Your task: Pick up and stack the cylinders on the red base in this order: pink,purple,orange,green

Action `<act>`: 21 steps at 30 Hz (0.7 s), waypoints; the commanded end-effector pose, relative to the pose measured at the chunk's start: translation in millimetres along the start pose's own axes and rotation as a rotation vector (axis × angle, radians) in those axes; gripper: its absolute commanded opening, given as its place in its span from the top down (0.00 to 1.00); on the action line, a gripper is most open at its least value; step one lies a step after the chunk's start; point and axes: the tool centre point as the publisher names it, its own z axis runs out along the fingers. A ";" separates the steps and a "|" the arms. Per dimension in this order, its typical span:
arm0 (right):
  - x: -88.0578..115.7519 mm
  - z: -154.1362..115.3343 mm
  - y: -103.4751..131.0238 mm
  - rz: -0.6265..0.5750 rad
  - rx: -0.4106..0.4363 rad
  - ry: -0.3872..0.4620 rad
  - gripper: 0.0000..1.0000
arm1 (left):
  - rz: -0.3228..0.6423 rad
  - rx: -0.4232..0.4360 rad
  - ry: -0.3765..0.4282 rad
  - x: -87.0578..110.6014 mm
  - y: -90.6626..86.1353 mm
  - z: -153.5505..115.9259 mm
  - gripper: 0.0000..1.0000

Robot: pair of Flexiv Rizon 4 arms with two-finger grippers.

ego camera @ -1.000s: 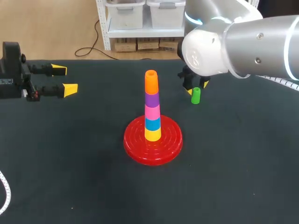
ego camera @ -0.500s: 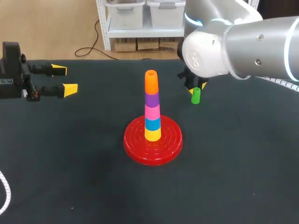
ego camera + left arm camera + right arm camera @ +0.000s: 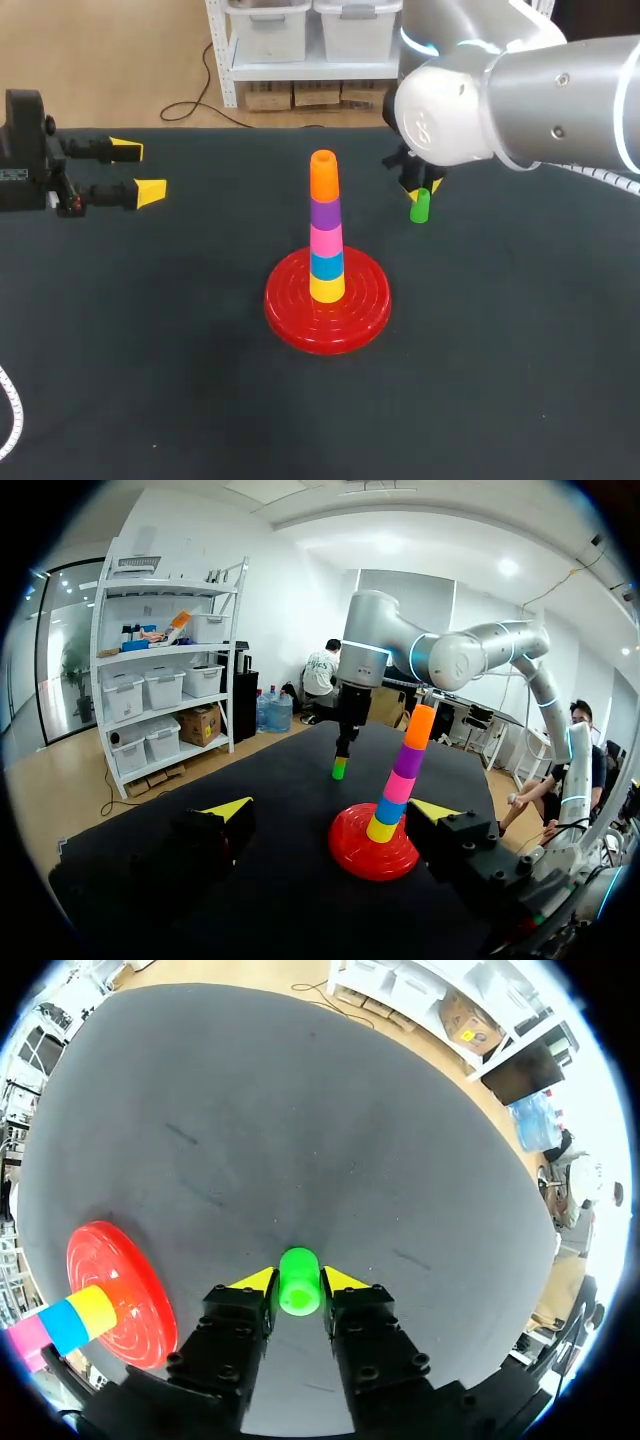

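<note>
The small green plastic cylinder [image 3: 298, 1282] is off the tower. It's standing upright on the black table top [image 3: 150, 380], behind and to the right of the round red ribbed plastic base [image 3: 345, 322] and a little way apart from it. The right gripper [image 3: 298, 1279] comes straight down over it. In the right wrist view both yellow tips sit pressed against its sides, one on each side, so it's clamped on the green one. I honestly can't tell if the cylinder's bottom is on the table or just off it, since its own top and the fingers cover that.

In the head view that gripper is almost all hidden behind the right arm's big silver joint [image 3: 450, 100]. Only scraps of yellow poke out next to the cylinder's top.

On the base the tower goes, bottom to top: yellow cylinder [image 3: 327, 289], blue cylinder [image 3: 326, 265], pink cylinder [image 3: 326, 241], purple cylinder [image 3: 324, 214], orange cylinder [image 3: 323, 177]. It stands upright and narrows towards the top. The right wrist view cuts it off, so you only get yellow, blue and a sliver of pink there.

The left gripper [image 3: 137, 170] is way over at the table's far left, lying level, fingers spread wide and holding nothing, well apart from everything else. In its own wrist view the base and tower sit out ahead of it. The green cylinder is beyond them, tiny, with the right arm coming down on top of it.
</note>
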 end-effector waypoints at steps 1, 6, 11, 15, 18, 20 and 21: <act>2.4 -10.5 0.0 -0.009 0.004 0.007 1.00 | 0.003 -0.003 -0.008 2.0 0.4 1.2 0.00; -2.2 -42.6 2.9 -0.046 0.011 0.027 1.00 | 0.003 -0.003 -0.008 2.0 0.4 1.2 0.00; -7.1 -90.9 13.5 -0.103 0.008 0.011 1.00 | 0.003 -0.003 -0.008 2.0 0.4 1.2 0.00; -12.3 -130.8 21.4 -0.160 0.007 0.000 1.00 | 0.003 -0.003 -0.008 2.0 0.4 1.2 0.00; -13.8 -161.3 26.7 -0.203 0.021 -0.012 1.00 | 0.003 -0.003 -0.008 2.0 0.4 1.2 0.00; -13.7 -180.0 30.1 -0.232 0.027 -0.026 1.00 | 0.003 -0.003 -0.008 2.0 0.4 1.2 0.00; -13.1 -189.7 32.5 -0.244 0.037 -0.037 1.00 | 0.003 -0.003 -0.008 2.0 0.4 1.2 0.00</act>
